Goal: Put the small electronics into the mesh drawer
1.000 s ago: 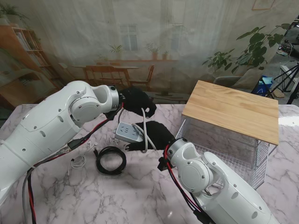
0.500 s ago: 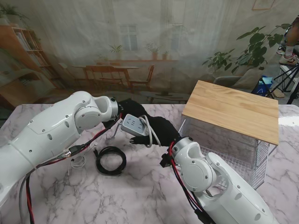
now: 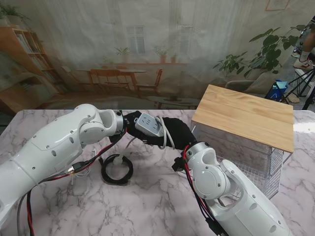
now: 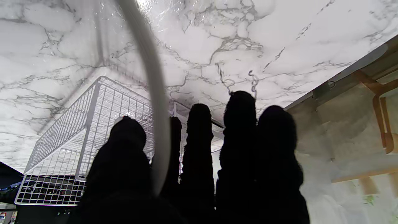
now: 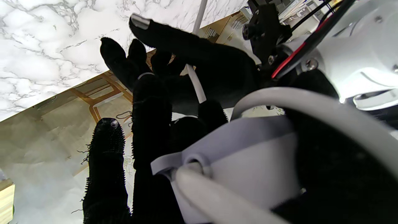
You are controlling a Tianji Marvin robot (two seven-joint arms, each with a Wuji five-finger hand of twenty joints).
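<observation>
1. Stand view: the right hand (image 3: 176, 134) has the power strip (image 3: 149, 124) up off the table, black fingers wrapped around it, and its white cord (image 3: 168, 135) loops over the back of that hand. The left hand (image 3: 131, 119) sits right against the strip's left side, mostly hidden behind it, so I can't tell whether it's actually gripping. The mesh drawer (image 3: 256, 173) is off to the right of the right hand, sticking out from under the wooden top (image 3: 246, 115). Nearer to me than the left hand, a coiled black cable (image 3: 117, 169) lies on the marble table (image 3: 147, 206), with a small white cable (image 3: 81, 172) just beside it.

2. Left wrist view: the left hand (image 4: 199, 168) shows its fingers (image 4: 199, 140) stretched out close together, and a blurry white cord (image 4: 155, 109) runs between two of them. The mesh drawer (image 4: 90, 124) is out past the fingertips.

3. Right wrist view: the right hand (image 5: 143, 149) is curled on the power strip (image 5: 242, 165), which fills the palm side. The cord (image 5: 217, 199) comes out of the strip's end. The left hand (image 5: 186, 56) is just beyond the fingertips, another bit of white cord crossing it.
</observation>
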